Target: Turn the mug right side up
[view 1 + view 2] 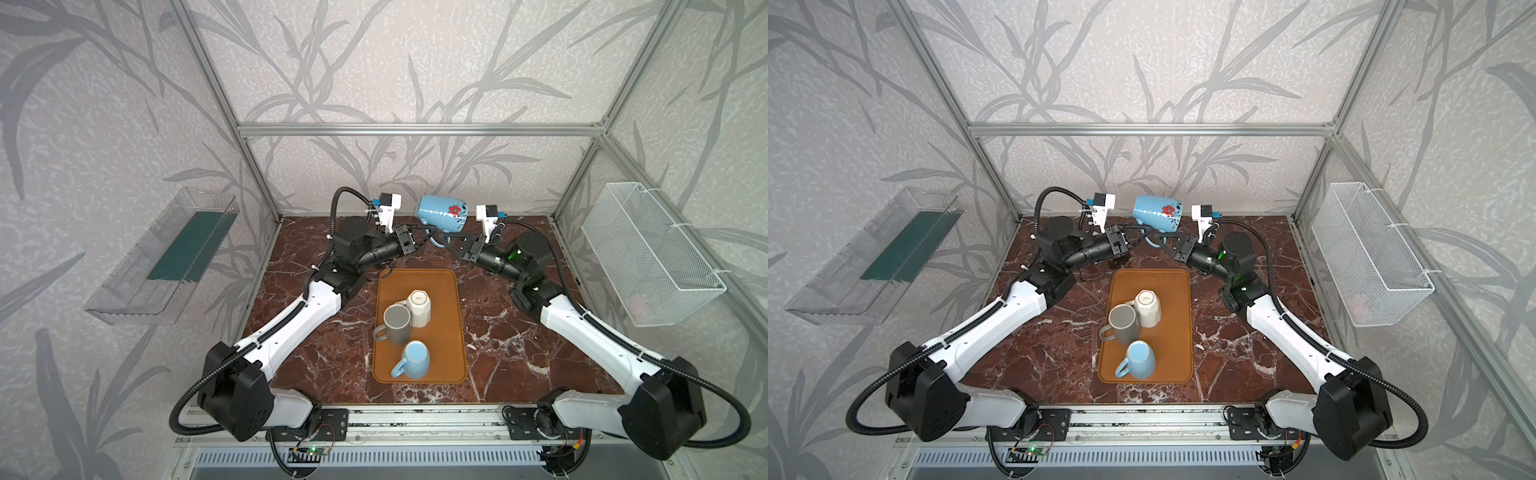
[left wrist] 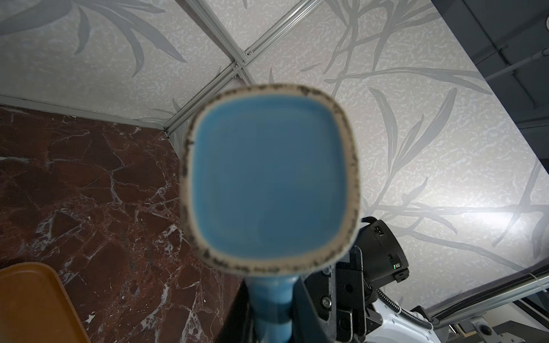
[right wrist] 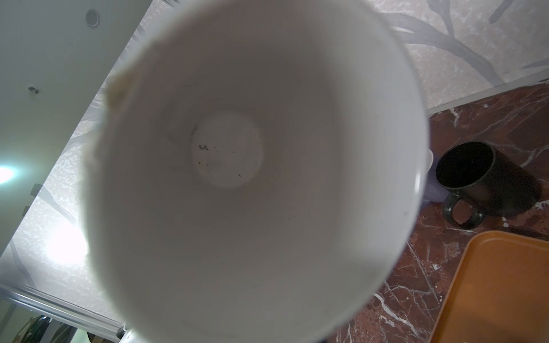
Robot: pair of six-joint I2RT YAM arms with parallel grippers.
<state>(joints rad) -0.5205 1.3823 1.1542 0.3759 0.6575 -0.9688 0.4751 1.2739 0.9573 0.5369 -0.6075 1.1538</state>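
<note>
The mug [image 1: 440, 212], blue with white dots and a red flower, hangs on its side above the back of the table in both top views [image 1: 1156, 212]. My left gripper [image 1: 426, 233] is shut on its blue handle [image 2: 271, 297], and the left wrist view faces the mug's base [image 2: 267, 178]. From the other side my right gripper [image 1: 444, 238] meets the same handle with its fingers drawn together. The right wrist view looks straight into the mug's white inside [image 3: 237, 178], which hides that gripper's jaws.
An orange tray [image 1: 444, 291] in the middle of the marble table carries a white mug [image 1: 419, 307], a grey mug [image 1: 397, 322] and a light blue mug [image 1: 415, 359]. A black mug [image 3: 481, 178] stands on the table. A clear bin [image 1: 166, 262] and a wire basket [image 1: 648, 253] hang on the side walls.
</note>
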